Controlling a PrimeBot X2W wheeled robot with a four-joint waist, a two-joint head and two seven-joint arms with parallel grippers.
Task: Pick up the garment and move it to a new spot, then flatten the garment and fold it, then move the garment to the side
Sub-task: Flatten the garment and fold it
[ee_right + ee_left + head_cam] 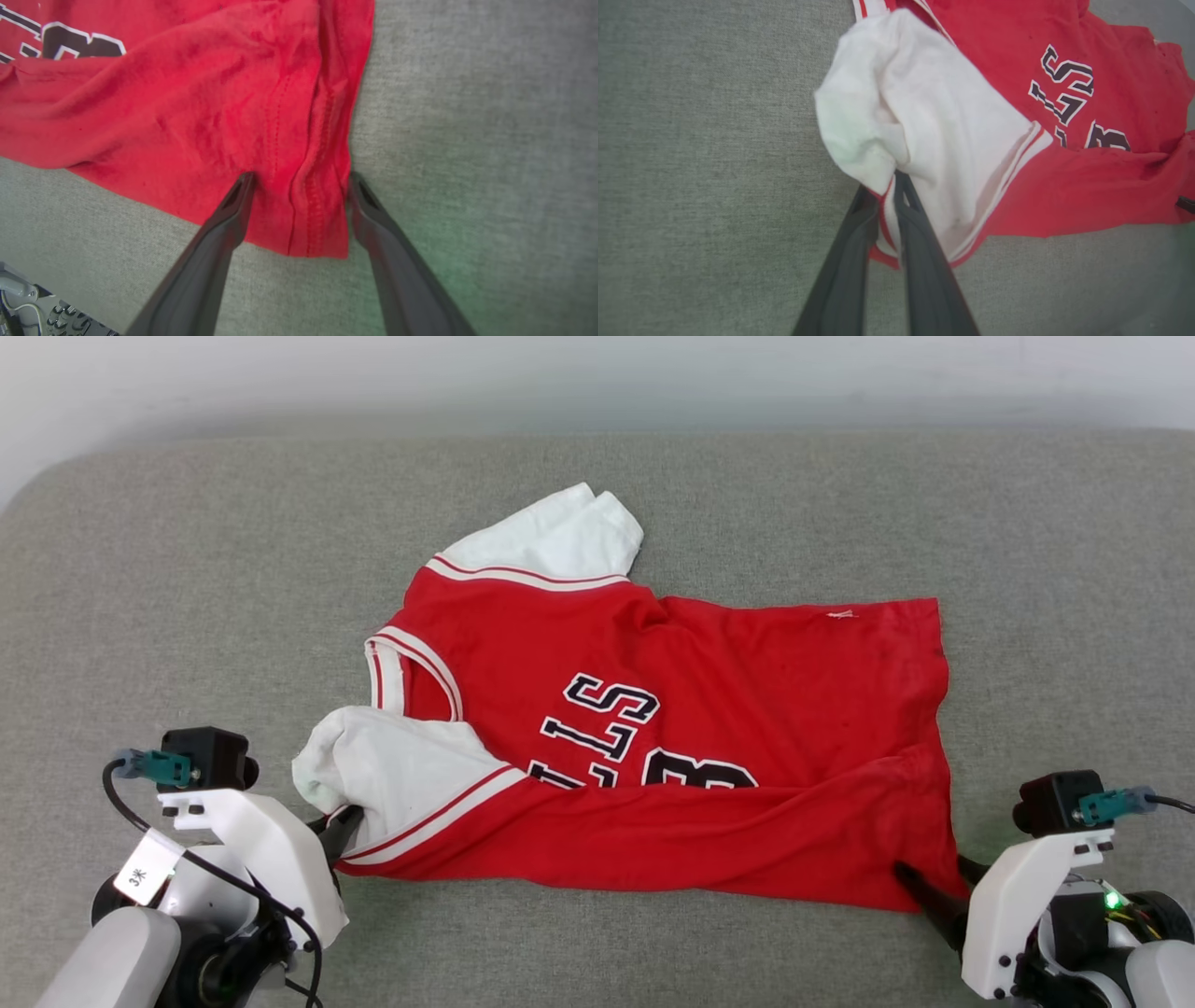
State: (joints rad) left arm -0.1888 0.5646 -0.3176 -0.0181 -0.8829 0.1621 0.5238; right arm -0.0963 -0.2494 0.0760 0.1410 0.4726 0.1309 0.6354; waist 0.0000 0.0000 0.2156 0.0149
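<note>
Grey fabric surface (187, 569) holds the shirt (747, 691) rumpled; my left claw (883, 186) pinches the sleeve (924, 116) at seven o'clock, right claw (301, 177) wide astride the five-o'clock corner; flattening, folding remain

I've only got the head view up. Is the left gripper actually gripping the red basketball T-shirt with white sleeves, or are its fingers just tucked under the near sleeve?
Observer: Gripping. The left wrist view has the left gripper shut on the red basketball T-shirt, pinching the striped edge of its white sleeve.
Operator: And the other side?
Observer: The right gripper is open in the right wrist view, one finger on either side of the shirt's stitched bottom corner.
Operator: Is that corner flat?
Observer: No, its hem is wrinkled between the fingers.
</note>
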